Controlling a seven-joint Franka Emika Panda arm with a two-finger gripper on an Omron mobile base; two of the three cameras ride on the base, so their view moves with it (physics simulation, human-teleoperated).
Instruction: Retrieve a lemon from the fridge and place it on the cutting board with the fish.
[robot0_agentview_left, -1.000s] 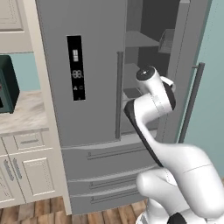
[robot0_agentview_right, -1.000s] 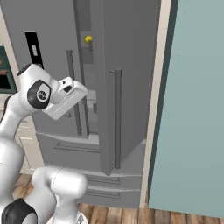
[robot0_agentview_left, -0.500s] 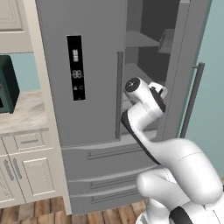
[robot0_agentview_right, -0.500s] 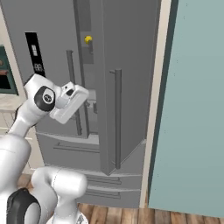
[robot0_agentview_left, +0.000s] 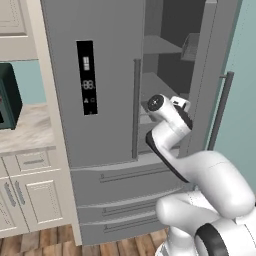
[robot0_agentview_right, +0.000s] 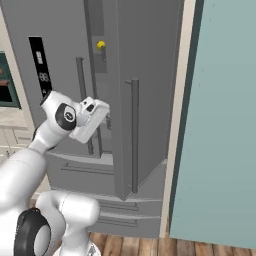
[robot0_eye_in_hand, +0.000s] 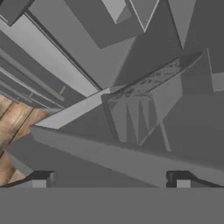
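Fridge (robot0_agentview_left: 100, 130) right door stands open, left door shut. Lemon (robot0_agentview_right: 101, 45) sits high inside the fridge on a shelf. Arm (robot0_agentview_left: 170, 130) reaches into the opening below the lemon. Drawers (robot0_agentview_left: 125, 200) under the doors. Cabinet (robot0_agentview_left: 30, 195) left of fridge.

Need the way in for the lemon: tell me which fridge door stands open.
The right door, swung outward beside the teal wall; the left door, with the black display panel, is shut.

Grey fridge (robot0_agentview_left: 100, 75) right door open; yellow lemon (robot0_agentview_right: 101, 45) on upper shelf.
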